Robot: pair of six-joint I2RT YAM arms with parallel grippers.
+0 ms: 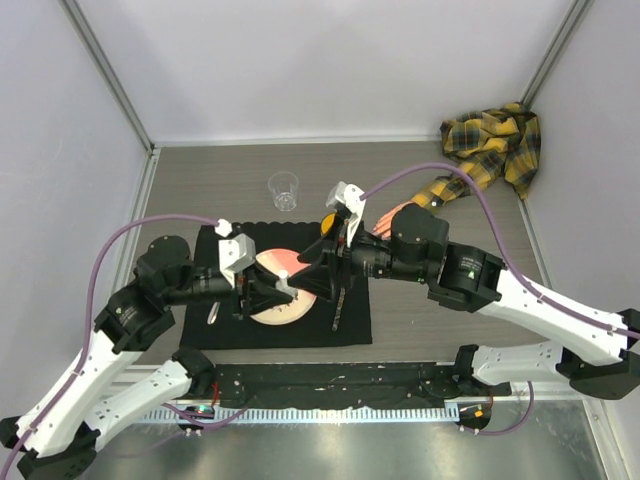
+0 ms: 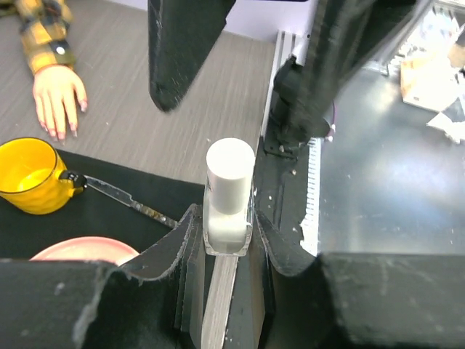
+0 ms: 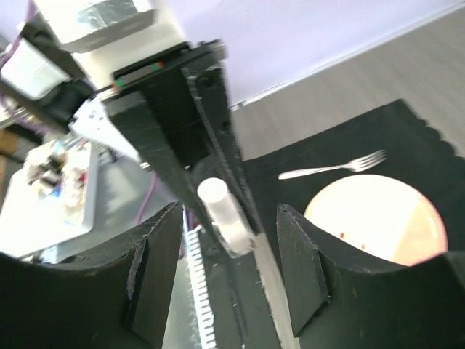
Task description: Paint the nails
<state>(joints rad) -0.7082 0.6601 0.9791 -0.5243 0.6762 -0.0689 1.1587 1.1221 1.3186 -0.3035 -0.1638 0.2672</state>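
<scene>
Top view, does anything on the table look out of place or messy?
The plaid sleeve trailing from the mannequin hand is bunched in a crumpled heap in the far right corner rather than lying flat. Nothing looks spilled.

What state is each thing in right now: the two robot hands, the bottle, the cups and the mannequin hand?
Left hand, shut on the bottle.
Right hand, open, holding nothing.
Bottle, white cap on.
Yellow cup, upright.
Clear cup, upright.
Mannequin hand, palm down on the table.
</scene>
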